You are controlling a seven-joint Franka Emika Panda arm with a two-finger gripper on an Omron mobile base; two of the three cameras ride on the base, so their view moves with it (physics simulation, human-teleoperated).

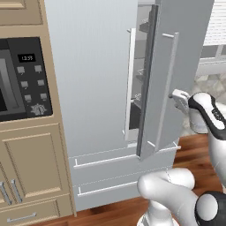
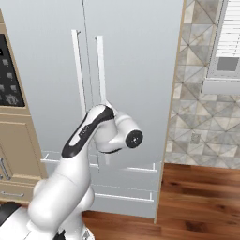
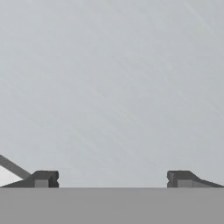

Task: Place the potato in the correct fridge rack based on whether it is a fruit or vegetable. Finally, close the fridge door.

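Observation:
The fridge's right door (image 1: 185, 53) stands ajar, swung out a little from the shut left door (image 1: 88, 75). My gripper (image 1: 178, 98) is at the ajar door's outer face, just right of its long vertical handle (image 1: 170, 84). In the hand view the gripper (image 3: 112, 178) is open, its fingertips (image 3: 43, 178) wide apart with nothing between them, facing the plain grey door panel (image 3: 113, 87). Through the narrow gap (image 1: 142, 66) I see a dark interior with pale shelf edges. The potato is out of view, and I cannot make out the fridge rack.
A wall oven with a control panel (image 1: 31, 75) and tan cabinets (image 1: 31, 163) stand left of the fridge. Two freezer drawers (image 1: 110, 176) sit below the doors. A tiled wall (image 2: 192, 108) and wooden floor (image 2: 201, 197) lie to the right.

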